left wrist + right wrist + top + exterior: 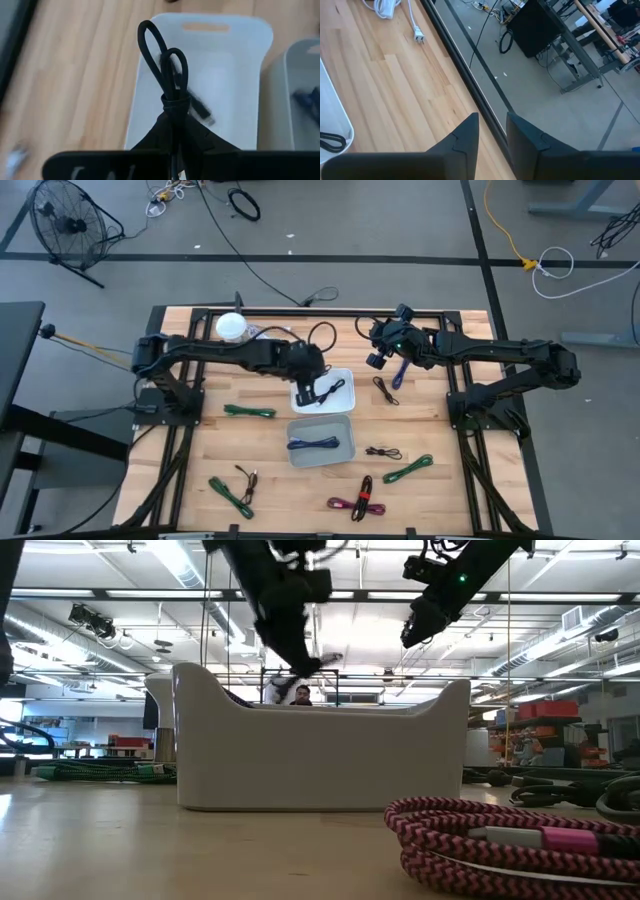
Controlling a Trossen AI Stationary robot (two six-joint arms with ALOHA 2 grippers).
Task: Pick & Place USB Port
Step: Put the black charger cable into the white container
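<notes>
Two dark arms reach in over the slatted wooden table point(200, 450), and we see the left gripper point(172, 127) clamped tight on a bundled black USB cable point(167, 70), whose two smooth rubbery loops stand up past the fingertips. That bundle hangs above the upper white tray point(245, 55), a rounded rectangular plastic bin with a slot handle at its far end; we make out another dark cable piece lying blurred on its floor. From above, the same gripper sits over that tray's left part point(345, 372), just above the lower grey tray point(345, 425), which holds a coiled dark blue cable point(313, 444). Our right gripper point(492, 130) is raised near the table's far edge, its blunt angular fingers parted by a narrow gap with nothing between them. Scattered on the wood we count green cable bundles point(249, 412) and a magenta braided one point(500, 840), its woven sheath clear at table height. A white round object point(231, 326) rests at the back.
</notes>
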